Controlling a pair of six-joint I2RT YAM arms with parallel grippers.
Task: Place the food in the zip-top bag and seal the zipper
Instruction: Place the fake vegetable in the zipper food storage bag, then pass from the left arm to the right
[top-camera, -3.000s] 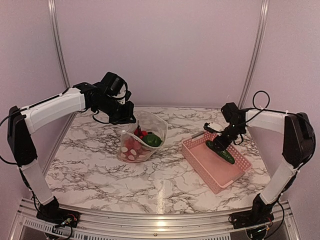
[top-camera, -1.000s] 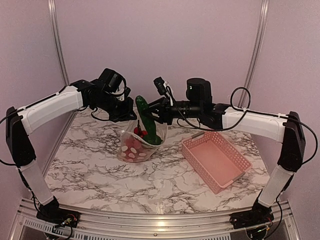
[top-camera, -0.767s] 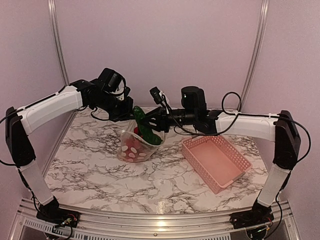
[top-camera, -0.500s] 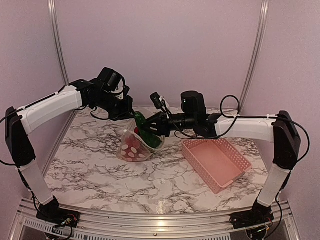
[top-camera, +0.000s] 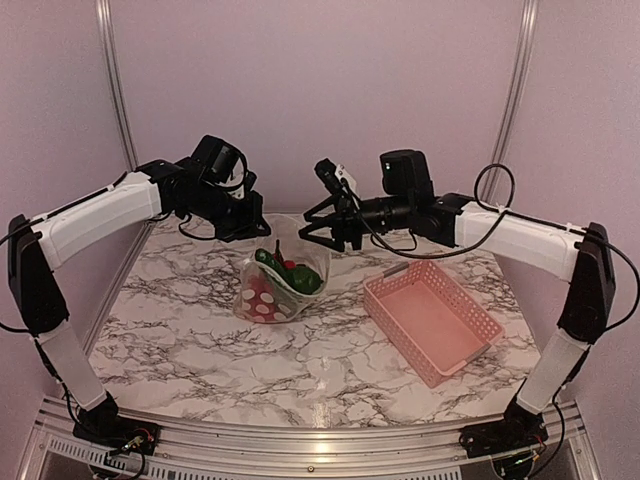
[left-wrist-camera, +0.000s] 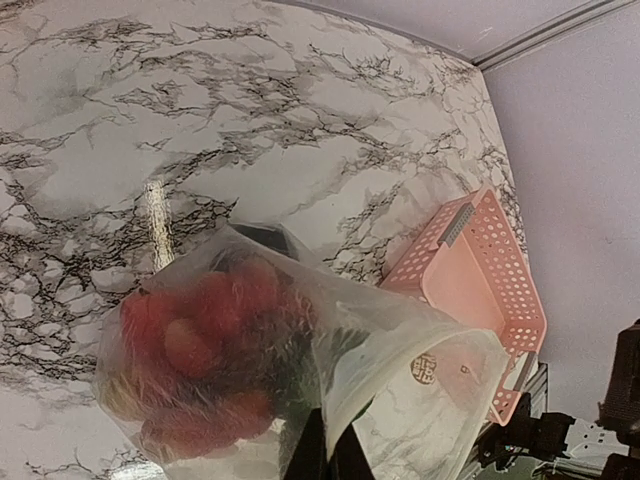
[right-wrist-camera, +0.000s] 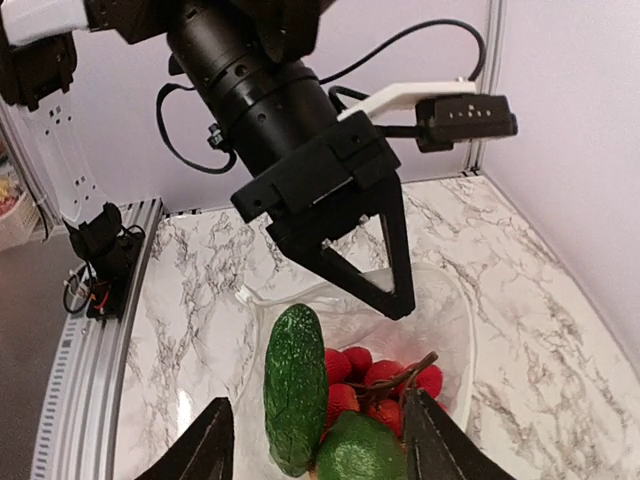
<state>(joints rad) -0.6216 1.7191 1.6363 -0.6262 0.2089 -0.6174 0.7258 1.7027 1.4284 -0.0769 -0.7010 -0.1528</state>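
The zip-top bag (top-camera: 262, 297) stands open on the marble table, its rim (left-wrist-camera: 400, 345) pinched by my shut left gripper (top-camera: 255, 228) (left-wrist-camera: 335, 455). Inside lie the food items: a green cucumber (right-wrist-camera: 295, 385) (top-camera: 270, 264), a green pepper (right-wrist-camera: 360, 450) (top-camera: 308, 281) and red berries (right-wrist-camera: 385, 375). More red food (left-wrist-camera: 200, 340) shows through the bag wall. My right gripper (top-camera: 328, 240) (right-wrist-camera: 322, 445) hovers open just above the bag mouth, nothing between its fingers (right-wrist-camera: 215, 440). The zipper strip is too faint to make out.
A pink slotted basket (top-camera: 432, 320) (left-wrist-camera: 480, 270) sits empty at the right of the table. The left arm's black fingers (right-wrist-camera: 390, 280) reach across the far side of the bag mouth. Back wall and frame posts stand close behind.
The right gripper carried the cucumber from the basket to the bag, lowered it in, opened and drew back up and right. The cucumber now lies in the bag. The left gripper held still.
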